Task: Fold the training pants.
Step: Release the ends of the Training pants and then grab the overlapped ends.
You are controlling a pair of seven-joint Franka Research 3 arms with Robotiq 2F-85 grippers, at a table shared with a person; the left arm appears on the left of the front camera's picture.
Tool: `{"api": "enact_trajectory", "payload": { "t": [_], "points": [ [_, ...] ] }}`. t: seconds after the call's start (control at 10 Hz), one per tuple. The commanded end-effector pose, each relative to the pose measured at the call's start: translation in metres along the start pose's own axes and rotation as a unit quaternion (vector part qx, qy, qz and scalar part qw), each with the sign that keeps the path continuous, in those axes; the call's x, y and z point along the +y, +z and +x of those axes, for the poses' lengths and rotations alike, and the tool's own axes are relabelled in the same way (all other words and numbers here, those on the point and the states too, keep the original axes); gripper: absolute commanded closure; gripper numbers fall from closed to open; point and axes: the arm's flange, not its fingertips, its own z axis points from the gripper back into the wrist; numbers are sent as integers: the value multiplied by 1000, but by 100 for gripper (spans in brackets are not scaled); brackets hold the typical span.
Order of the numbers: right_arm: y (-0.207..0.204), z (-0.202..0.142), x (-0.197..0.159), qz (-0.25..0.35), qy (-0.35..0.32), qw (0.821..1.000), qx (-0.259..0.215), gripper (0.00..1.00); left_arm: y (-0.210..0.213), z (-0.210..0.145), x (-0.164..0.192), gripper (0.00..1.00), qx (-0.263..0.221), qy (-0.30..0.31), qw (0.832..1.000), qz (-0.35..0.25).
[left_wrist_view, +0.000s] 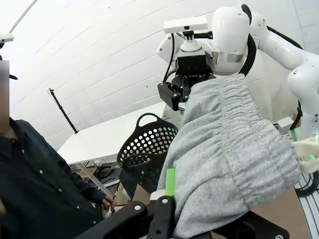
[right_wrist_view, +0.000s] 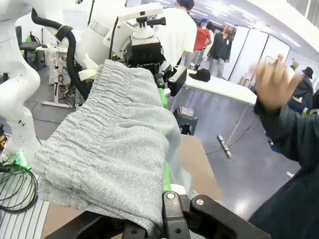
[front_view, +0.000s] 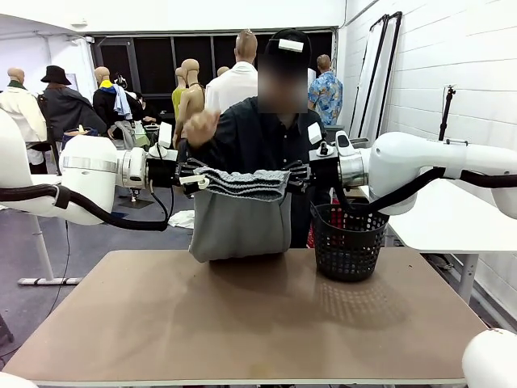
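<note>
Grey training pants [front_view: 240, 226] hang beside the basket [front_view: 349, 242], front view.

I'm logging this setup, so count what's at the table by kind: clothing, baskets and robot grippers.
Grey pants: 1
Black basket, on the table: 1
Grippers: 2, the left gripper and the right gripper, both shut on the pants' waistband
Total: 4

The person's raised hand [right_wrist_view: 273, 85] is blurred; the training pants [front_view: 241, 222] cover that person's midriff
</note>
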Motion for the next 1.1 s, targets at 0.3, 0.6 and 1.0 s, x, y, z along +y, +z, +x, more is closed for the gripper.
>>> {"api": "enact_trajectory", "payload": {
  "t": [0.3,0.6,1.0],
  "points": [
    [-3,3,2,2,-2,1000,1,100,-1,1,-4,100,-13,-8,1000,7],
    [-3,3,2,2,-2,1000,1,100,-1,1,-4,100,-13,-8,1000,7],
    [-3,3,2,2,-2,1000,1,100,-1,1,-4,100,-13,-8,1000,7]
  ]
}}
